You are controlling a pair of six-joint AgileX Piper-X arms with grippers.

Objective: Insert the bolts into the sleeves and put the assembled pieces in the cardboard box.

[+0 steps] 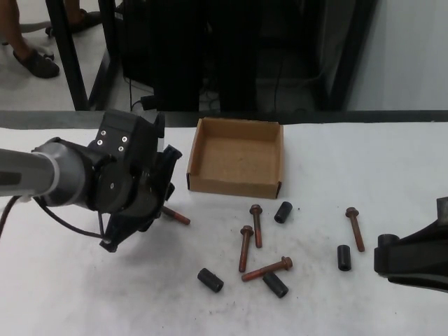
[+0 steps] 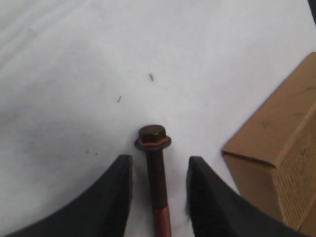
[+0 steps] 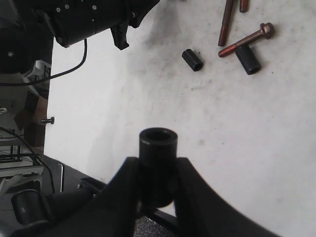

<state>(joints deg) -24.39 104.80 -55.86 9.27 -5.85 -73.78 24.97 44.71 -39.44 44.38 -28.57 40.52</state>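
Bolt, probably stiff, smooth metal that may roll, lies on the counter near the box, between the spread fingers of your left end effector, so pinch its shank below the head, while your right end effector clamps a sleeve.

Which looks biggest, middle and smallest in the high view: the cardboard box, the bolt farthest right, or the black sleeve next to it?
1. cardboard box, by far the largest.
2. bolt.
3. sleeve, clearly shorter than the bolt beside it.
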